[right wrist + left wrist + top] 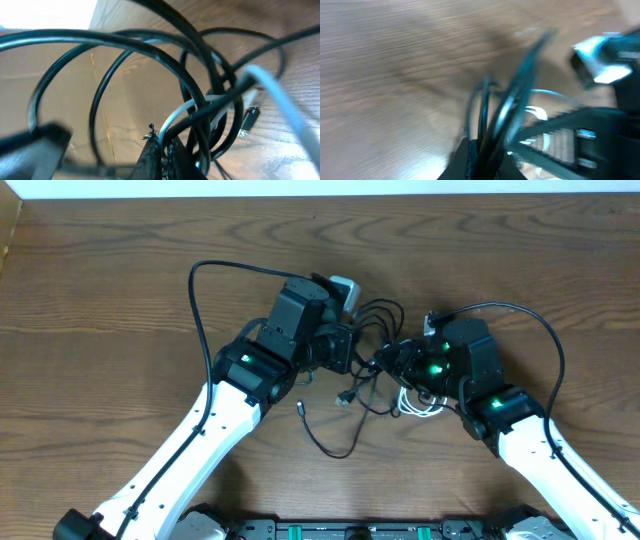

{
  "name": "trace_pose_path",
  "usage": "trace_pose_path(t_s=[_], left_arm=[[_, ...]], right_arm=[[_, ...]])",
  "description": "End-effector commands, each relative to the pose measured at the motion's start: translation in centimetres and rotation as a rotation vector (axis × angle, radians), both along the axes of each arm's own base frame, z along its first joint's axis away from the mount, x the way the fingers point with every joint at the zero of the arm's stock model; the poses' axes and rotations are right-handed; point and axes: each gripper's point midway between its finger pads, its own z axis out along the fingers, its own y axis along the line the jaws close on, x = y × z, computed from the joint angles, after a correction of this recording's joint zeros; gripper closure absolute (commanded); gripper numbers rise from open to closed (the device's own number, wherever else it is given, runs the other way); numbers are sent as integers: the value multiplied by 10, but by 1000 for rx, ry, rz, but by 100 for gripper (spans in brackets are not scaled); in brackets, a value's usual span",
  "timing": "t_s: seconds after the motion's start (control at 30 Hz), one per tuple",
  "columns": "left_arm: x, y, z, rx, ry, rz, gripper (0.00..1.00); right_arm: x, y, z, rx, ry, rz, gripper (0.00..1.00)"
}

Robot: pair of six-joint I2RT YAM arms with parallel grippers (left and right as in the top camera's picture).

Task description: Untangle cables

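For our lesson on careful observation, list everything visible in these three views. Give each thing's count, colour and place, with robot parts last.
table: one, brown wood, beneath everything
black cables: several, exact count unclear, black, tangled mid-table between the two arms
white cable: one, white, coiled under the right wrist, a strand running into the tangle
arm wires: two, black, thicker, one arching from each arm
left arm: one, white and black, reaching in from lower left
right arm: one, white and black, reaching in from lower right
left end effector: one, black, shut on black cables
right end effector: one, black, shut where black cables and white cable meet
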Motion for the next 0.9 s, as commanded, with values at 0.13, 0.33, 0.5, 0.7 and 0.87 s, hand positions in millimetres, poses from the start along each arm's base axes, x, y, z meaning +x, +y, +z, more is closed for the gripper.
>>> trace_pose_path(t_s=[0.13,0.33,0.5,0.7,0.87], left_arm=[[16,27,-8,130,-42,122,92],[18,23,-24,114,27,158,92],[12,5,-30,56,78,81,92],[9,-22,-8,-87,53,-26,93],[5,-34,3,-150,44,-82,92]], right_arm=[[-17,-6,46,92,-179,194,99],[-20,-22,80,192,-276,242,99],[-18,-21,82,189,-295,243,97],[-22,-8,71,90,-365,286,90],[-27,1,60,31,-357,292,88]])
